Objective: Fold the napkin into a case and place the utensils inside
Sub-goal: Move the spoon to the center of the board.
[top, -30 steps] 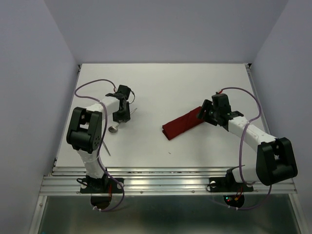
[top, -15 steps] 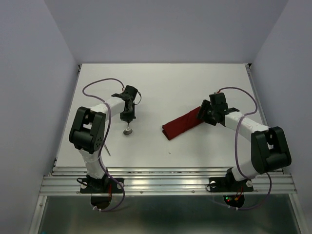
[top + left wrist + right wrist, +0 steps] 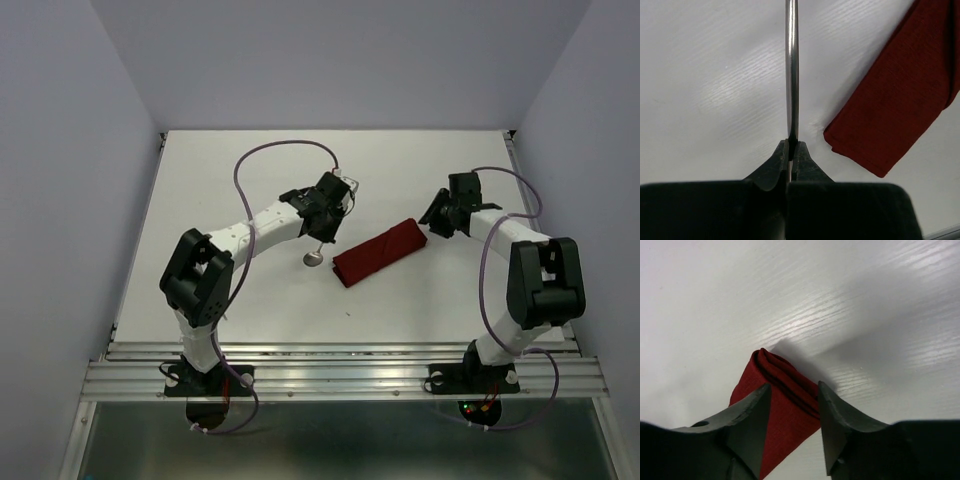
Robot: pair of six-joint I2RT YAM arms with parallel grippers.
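The left gripper (image 3: 321,236) is reaching over the middle of the desk (image 3: 200,200). Its jaws are pressing together on the thin handle of the spoon (image 3: 313,258). The spoon is hanging with its round bowl pointing down toward the near edge. Whether the bowl is touching the surface cannot be told.

The case (image 3: 380,253) is lying flat as a narrow dark red strip, a little toward the right edge from the centre. It is slanting, with one end aimed at the near-left corner and the other at the far-right corner. The spoon's bowl is sitting just beside the near-left end, apart from the cloth.

The right gripper (image 3: 432,222) is hovering at the case's far-right end with its jaws spread. The layered folds of that end are showing between them, and contact with the cloth cannot be told.
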